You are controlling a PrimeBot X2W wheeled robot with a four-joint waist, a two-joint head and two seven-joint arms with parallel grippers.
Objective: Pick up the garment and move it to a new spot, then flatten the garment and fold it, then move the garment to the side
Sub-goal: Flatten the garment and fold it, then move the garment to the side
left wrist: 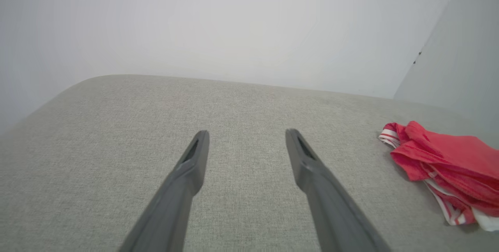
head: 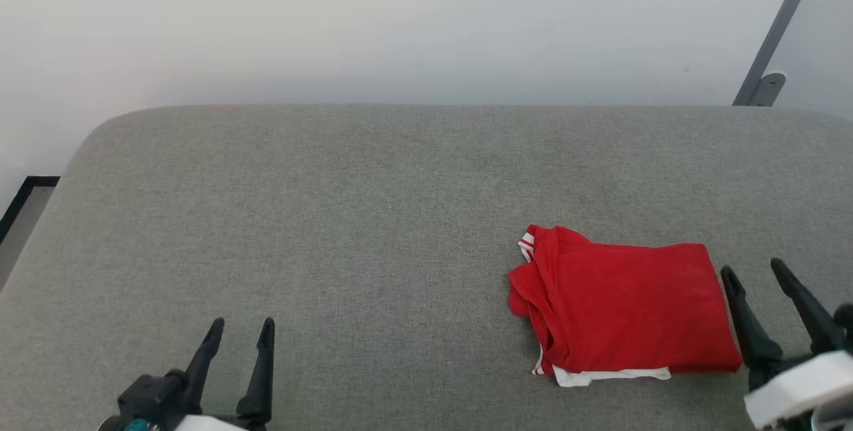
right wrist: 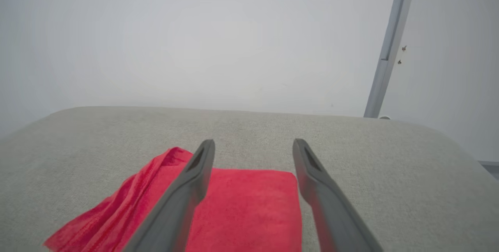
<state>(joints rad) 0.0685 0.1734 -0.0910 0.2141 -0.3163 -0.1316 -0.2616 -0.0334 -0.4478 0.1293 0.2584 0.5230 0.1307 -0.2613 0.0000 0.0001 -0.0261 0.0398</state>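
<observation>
2 pincers stood open and empty. Head view: the folded garment point(head: 626, 308) lay on the tabletop point(head: 333, 218), just beside the right pincer point(head: 752, 266) and well apart from the left pincer point(head: 243, 320). Left wrist view: the garment point(left wrist: 448, 162) sat at the far right. Right wrist view: the garment point(right wrist: 249, 213) lay close, behind the fingers point(right wrist: 187, 189). To lift it well, I think the right pincer should go low and pinch all layers.

A grey woven-fabric padded surface with rounded far corners point(head: 333, 218) spans the lower frame. A plain white wall point(head: 400, 18) stands behind it, evenly lit. A slanted grey metal bar point(head: 776, 28) occupies the upper right. A black border strip point(head: 20, 201) edges the grey floor point(head: 23, 234) at mid-left.
</observation>
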